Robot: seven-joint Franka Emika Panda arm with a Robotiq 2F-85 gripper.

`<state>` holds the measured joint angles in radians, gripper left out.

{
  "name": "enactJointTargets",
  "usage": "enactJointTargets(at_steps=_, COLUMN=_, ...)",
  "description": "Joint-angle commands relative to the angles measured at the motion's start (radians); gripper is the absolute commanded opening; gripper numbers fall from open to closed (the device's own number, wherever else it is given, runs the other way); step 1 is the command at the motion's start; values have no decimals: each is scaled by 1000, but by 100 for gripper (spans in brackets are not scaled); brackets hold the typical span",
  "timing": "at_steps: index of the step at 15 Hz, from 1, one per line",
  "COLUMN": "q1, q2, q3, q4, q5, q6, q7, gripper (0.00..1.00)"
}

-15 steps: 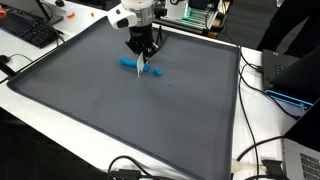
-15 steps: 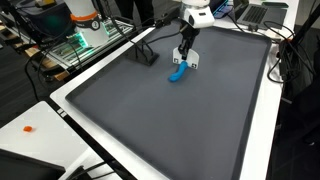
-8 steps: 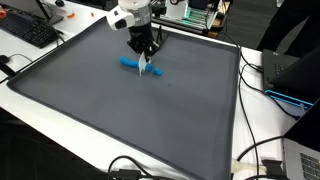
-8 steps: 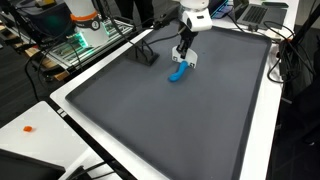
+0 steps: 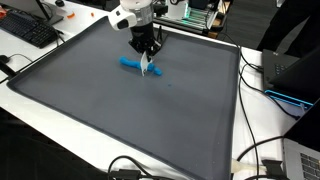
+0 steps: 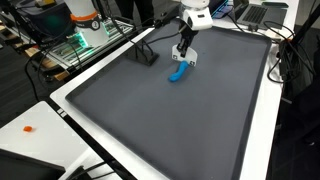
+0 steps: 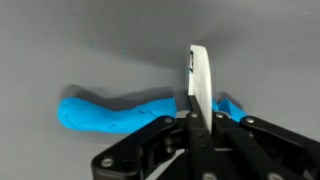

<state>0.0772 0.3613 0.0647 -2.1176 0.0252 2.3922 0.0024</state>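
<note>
Gripper (image 7: 192,120): jaws narrow, clamped on a thin white blade (image 7: 199,75) that points to 12 o'clock in the wrist view. The blade is judged light, stiff and smooth, best held by its flat faces. A blue lump (image 7: 110,112) lies on the grey counter (image 5: 120,110) beneath it, running 9 to 3 o'clock, and is judged soft and easily dented. The blade partly hides the lump's 3 o'clock end. Contact between blade and lump cannot be told.

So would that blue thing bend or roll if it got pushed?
It probably bends: the blue piece is wavy and lumpy, like soft dough. It likely won't roll far, being crooked. The thin white blade in the end effector could dent it.
</note>
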Motion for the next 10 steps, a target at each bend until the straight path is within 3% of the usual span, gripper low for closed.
enactJointTargets(at_steps=1, q1=3, q2=-33, q3=-2, q4=-6, q5=-18, q6=-30, q7=2, gripper=1)
enactJointTargets(at_steps=10, q1=6, q2=-84, q3=-19, q4=7, q5=-91, q6=-40, q7=5, gripper=1)
